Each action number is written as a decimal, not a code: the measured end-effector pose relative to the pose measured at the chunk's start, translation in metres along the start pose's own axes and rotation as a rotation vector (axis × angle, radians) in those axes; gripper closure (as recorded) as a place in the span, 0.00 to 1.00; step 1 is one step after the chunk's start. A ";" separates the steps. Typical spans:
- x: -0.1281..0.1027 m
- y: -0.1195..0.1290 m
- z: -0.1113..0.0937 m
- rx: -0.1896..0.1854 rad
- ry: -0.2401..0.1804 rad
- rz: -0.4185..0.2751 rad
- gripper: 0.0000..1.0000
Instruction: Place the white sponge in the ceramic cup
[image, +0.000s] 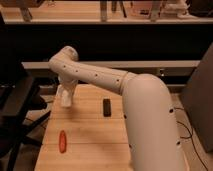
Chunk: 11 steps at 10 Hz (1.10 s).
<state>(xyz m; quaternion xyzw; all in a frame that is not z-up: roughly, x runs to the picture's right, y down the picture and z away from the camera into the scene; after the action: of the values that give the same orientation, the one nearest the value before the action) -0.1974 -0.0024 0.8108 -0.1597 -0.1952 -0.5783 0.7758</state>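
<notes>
White sponge, ceramic cup: neither clearly seen.
My pincer (65, 98) hangs over the bench's (90, 127) far-left; grip unreadable, placing looks undone.

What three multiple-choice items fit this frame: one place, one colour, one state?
1. Where is the gripper? A) above the table's far left part B) above its near right corner C) off the table, up by the shelf
2. What colour is the long object near the table's front left? A) blue B) orange-red C) green
3. How is the black bar? A) held in the gripper B) lying on the table, apart from the gripper C) on the long object

Key: 1A, the arm's end hangs there; 2B, it reads orange-red against the wood; 3B, bare wood separates them.
</notes>
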 end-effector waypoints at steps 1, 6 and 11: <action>-0.001 -0.002 0.001 0.001 0.001 -0.004 0.90; -0.002 -0.007 0.005 0.003 0.010 -0.015 0.64; -0.002 -0.009 0.008 0.006 0.021 -0.024 0.20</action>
<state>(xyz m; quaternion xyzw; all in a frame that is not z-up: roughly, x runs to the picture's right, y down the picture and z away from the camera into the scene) -0.2078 0.0007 0.8165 -0.1489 -0.1909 -0.5886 0.7713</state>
